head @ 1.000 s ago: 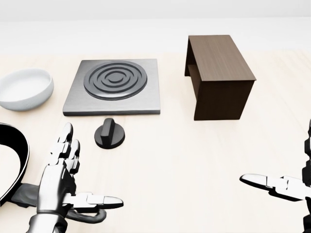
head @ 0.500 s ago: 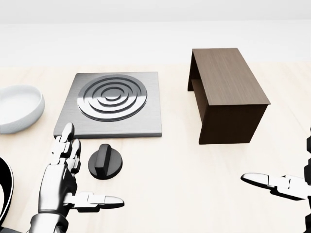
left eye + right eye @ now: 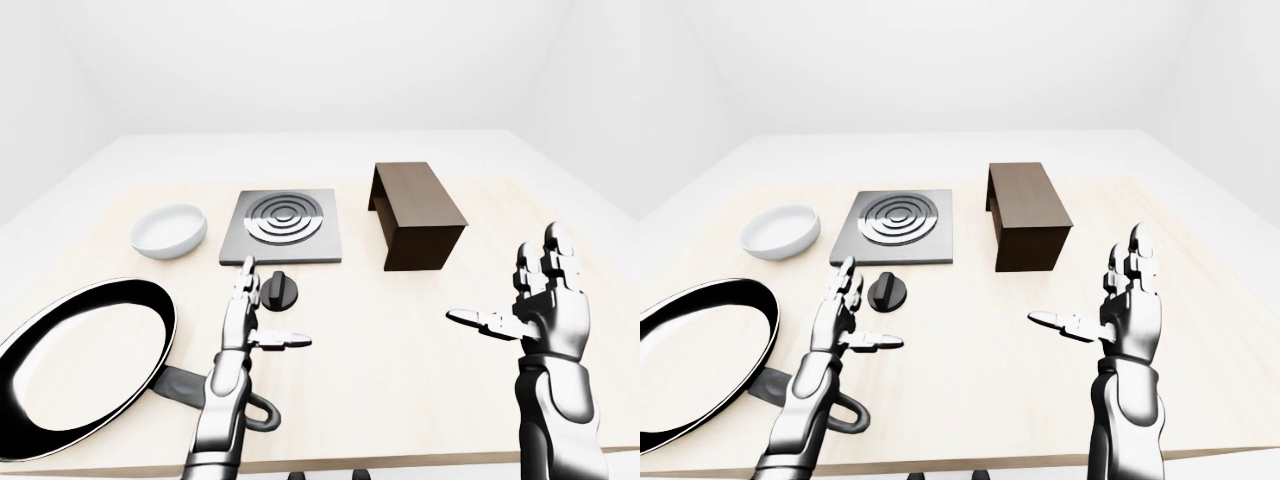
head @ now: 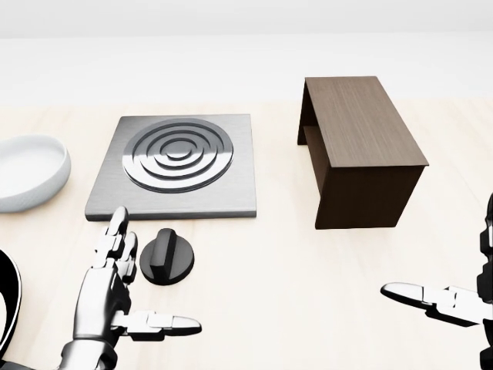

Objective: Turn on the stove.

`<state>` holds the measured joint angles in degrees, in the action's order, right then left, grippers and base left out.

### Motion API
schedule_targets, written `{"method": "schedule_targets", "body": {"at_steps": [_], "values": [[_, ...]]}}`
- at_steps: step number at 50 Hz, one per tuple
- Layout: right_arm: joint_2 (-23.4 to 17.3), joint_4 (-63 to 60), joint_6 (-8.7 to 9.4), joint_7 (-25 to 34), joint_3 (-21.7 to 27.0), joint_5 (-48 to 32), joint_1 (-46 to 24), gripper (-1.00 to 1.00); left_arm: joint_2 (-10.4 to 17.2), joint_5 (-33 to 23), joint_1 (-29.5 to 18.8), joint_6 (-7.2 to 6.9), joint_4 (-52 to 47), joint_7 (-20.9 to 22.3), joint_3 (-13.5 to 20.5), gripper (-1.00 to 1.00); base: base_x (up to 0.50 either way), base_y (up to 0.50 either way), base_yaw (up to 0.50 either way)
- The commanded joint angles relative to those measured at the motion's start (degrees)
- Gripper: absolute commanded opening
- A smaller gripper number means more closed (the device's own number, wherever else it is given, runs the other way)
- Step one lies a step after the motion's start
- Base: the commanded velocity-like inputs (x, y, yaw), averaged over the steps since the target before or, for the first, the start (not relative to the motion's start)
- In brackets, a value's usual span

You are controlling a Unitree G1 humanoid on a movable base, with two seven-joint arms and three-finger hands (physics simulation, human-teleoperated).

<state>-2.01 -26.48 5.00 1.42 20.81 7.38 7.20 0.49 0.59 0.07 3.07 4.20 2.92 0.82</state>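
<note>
The stove is a grey square plate (image 4: 231,196) with a dark ringed burner (image 4: 179,153), at the upper left of the head view. Its black round knob (image 4: 166,257) with a raised bar lies on the table just below the plate. My left hand (image 4: 146,297) is open, fingers pointing up beside the knob's left edge and thumb stretched out below it; I cannot tell if it touches the knob. My right hand (image 3: 510,290) is open and empty, held up at the right, far from the knob.
A dark brown wooden box (image 4: 362,131) stands right of the stove. A white bowl (image 4: 27,173) sits left of it. A large black frying pan (image 3: 80,365) lies at the lower left, its handle under my left forearm. The light wooden table (image 3: 400,380) ends near the view's bottom.
The camera moved first: the stove, knob and box slid down and the bowl slid left. Since then the view holds still and my left hand has shifted right, closer to the knob.
</note>
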Motion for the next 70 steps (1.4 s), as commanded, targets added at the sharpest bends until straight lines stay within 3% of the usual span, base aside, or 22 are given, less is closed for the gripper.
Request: {"method": "schedule_targets", "body": {"at_steps": [1,33,43,44,53,54,55,59,63,67,70], "values": [[0.0,0.9,0.00,0.0,0.0,0.0,0.0,1.00,-0.1,-0.3,-1.6,1.93,7.0,0.0,-0.3,1.00,0.00,0.00,0.00],[-0.4,-0.7,0.00,-0.4,0.4,0.2,-0.6,1.00,-0.4,-1.2,-4.4,1.93,19.5,-0.4,-0.7,1.00,0.00,0.00,0.00],[-0.4,-0.4,0.00,-0.5,0.5,-0.1,-0.6,1.00,-1.4,-2.3,-1.8,1.93,14.7,-0.4,-2.7,1.00,0.00,0.00,0.00],[-0.4,-0.6,0.00,-0.6,0.4,-0.2,-0.6,1.00,-2.0,-3.3,0.1,1.93,11.2,-0.2,-4.4,1.00,0.00,0.00,0.00],[-0.4,-0.5,0.00,-0.7,0.4,-0.3,-0.5,1.00,-2.8,-3.9,3.2,1.93,6.4,0.3,-7.5,1.00,0.00,0.00,0.00],[-0.4,0.4,0.00,-0.6,0.6,-0.1,-0.6,1.00,-4.9,-6.1,-4.5,-2.85,3.1,-0.3,-9.6,1.00,0.00,0.00,0.00],[-0.4,0.8,0.00,-0.7,0.6,-0.1,-0.7,1.00,-5.0,-6.2,-4.7,-3.47,2.5,-0.3,-9.9,1.00,0.00,0.00,0.00],[-0.5,1.7,0.00,-0.7,0.4,-0.1,-0.6,1.00,-5.4,-6.7,-4.3,-4.50,0.8,-0.3,-11.1,1.00,0.00,0.00,0.00],[-0.5,1.7,0.00,-0.8,0.3,-0.1,-0.6,1.00,-5.7,-7.4,-4.6,-4.67,0.6,-0.4,-11.8,1.00,0.00,0.00,0.00],[-0.5,1.3,0.00,-0.7,0.4,0.0,-0.4,1.00,-5.9,-7.5,-7.5,-5.55,1.6,-0.3,-10.9,1.00,0.00,0.00,0.00],[-0.5,1.8,0.00,-0.7,0.3,-0.1,-0.5,1.00,-5.7,-8.2,-11.0,-4.20,5.4,-0.8,-9.5,1.00,0.00,0.00,0.00]]}}
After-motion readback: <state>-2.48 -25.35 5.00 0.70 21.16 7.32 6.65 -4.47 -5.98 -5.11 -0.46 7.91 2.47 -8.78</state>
